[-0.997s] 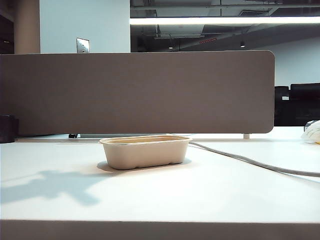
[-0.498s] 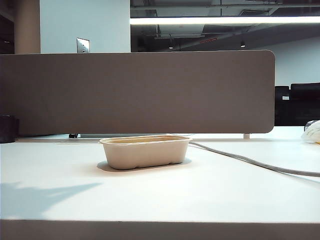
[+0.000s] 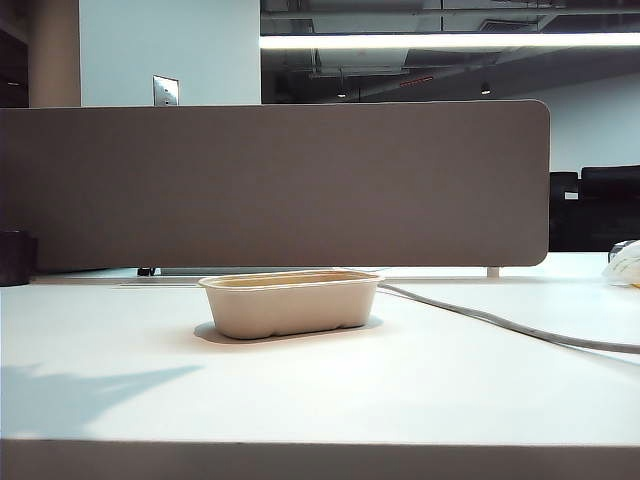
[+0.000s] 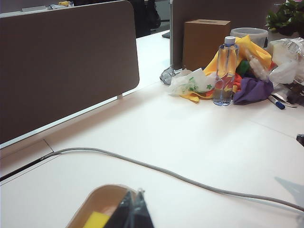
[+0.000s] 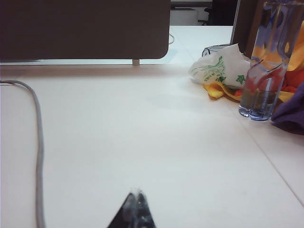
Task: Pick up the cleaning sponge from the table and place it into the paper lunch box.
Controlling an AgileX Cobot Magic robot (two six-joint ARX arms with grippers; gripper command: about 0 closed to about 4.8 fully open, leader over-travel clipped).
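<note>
- The cleaning sponge (image 4: 96, 221) is lying inside the paper lunch box (image 4: 90, 204), showing as a bright yellow patch on the tray's floor in the left wrist view; the exterior view is too low to see into the tray
- The paper lunch box (image 3: 290, 302) is sitting on the white table (image 3: 400, 390) a little left of the middle, well in front of the brown-grey divider panel (image 3: 275, 185)
- The left gripper (image 4: 135, 211) is drawn back clear of the tray, its dark fingertips pressed together with nothing between them
- The right gripper (image 5: 136, 209) is hovering over bare table off to the right, its fingertips likewise meeting in a point and holding nothing
- Neither gripper is showing in the exterior view
- A grey cable (image 3: 500, 325) is running across the table from behind the tray out to the right edge
- Far to the right a clear water bottle (image 4: 225, 71) is standing upright beside a white plastic bag with green print (image 4: 194, 83), purple cloth (image 4: 251, 90) and a brown cardboard box (image 4: 205, 42)
</note>
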